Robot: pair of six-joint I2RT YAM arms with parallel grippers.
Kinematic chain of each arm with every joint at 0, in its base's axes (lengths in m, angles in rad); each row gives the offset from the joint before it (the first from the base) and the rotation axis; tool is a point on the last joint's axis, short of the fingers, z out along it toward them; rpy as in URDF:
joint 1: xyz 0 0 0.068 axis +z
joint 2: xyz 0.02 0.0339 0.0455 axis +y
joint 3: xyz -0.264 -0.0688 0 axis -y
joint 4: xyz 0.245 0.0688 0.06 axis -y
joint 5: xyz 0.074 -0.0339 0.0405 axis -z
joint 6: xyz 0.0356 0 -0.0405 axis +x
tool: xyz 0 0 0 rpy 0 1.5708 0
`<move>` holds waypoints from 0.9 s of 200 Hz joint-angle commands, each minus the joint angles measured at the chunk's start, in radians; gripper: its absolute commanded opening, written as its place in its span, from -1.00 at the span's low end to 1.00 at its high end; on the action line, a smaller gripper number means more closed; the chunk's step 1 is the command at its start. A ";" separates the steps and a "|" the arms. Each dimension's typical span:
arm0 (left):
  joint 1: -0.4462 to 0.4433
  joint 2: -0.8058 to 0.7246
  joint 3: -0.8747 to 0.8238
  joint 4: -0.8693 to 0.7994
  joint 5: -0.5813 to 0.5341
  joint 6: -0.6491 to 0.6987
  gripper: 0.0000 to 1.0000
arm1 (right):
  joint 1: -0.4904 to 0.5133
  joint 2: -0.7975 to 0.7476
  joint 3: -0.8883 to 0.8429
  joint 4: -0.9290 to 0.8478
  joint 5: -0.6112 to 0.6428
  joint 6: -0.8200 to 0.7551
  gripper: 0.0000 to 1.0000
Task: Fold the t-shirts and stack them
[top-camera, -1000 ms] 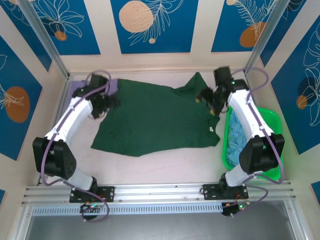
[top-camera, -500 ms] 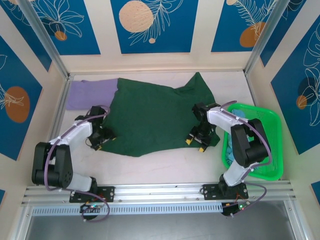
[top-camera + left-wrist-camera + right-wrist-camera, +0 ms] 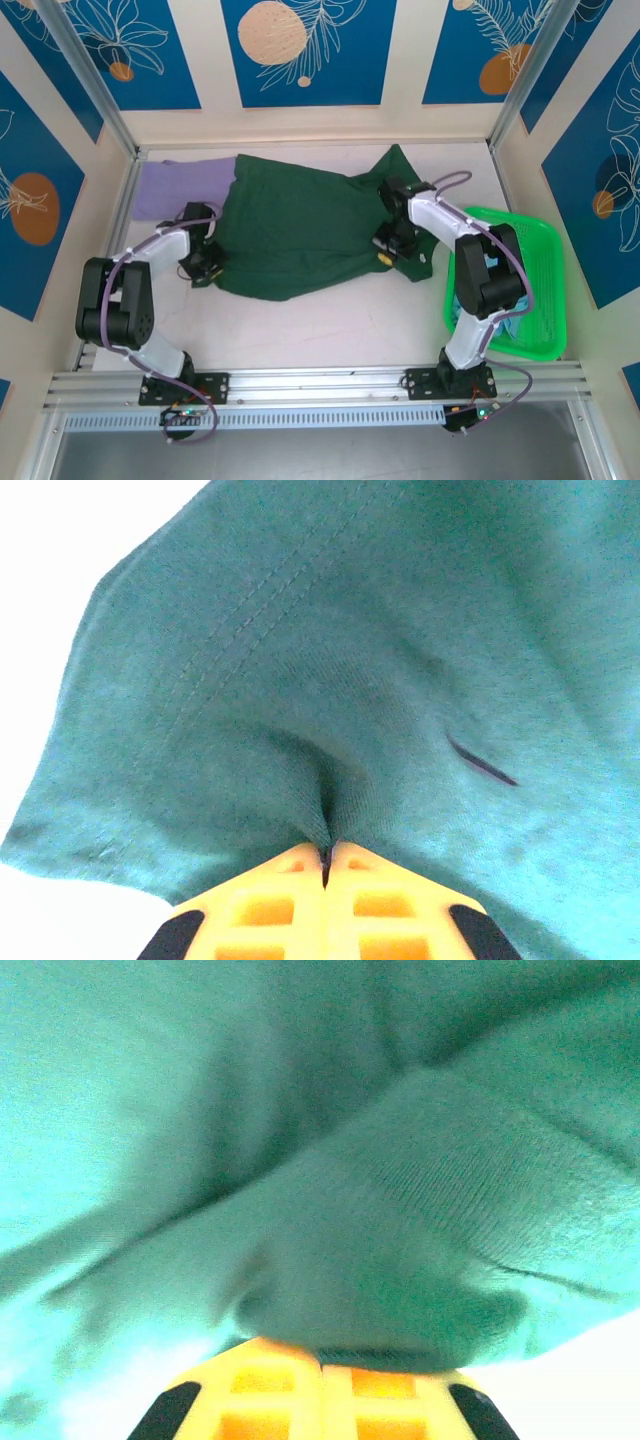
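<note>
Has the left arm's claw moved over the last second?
Yes. The left gripper has come toward the near rail, away from the lavender t-shirt it was beside, and now pinches the edge of the dark green t-shirt.

**Overhead view:** fixed above and behind the arm bases, looking down on the whole tabletop [image 3: 330, 320] from afar.
**Left-wrist view:** set just behind the left tool [image 3: 325, 855], facing along it, very close to the dark green t-shirt [image 3: 400, 660].
**Right-wrist view:** likewise behind the right tool [image 3: 320, 1360], blurred by nearness.
All three views share the cloth at the tool tips.
</note>
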 commanded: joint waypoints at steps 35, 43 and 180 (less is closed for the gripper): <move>0.006 0.082 0.216 -0.162 -0.074 -0.035 -1.00 | -0.016 0.482 0.705 -0.211 0.096 -0.063 -1.00; 0.006 0.093 0.224 -0.162 -0.063 -0.044 -1.00 | -0.024 0.558 0.805 -0.243 0.087 -0.073 -0.89; 0.060 0.141 0.299 -0.206 -0.037 0.051 -0.05 | 0.091 -0.127 -0.206 0.265 -0.312 -0.087 0.26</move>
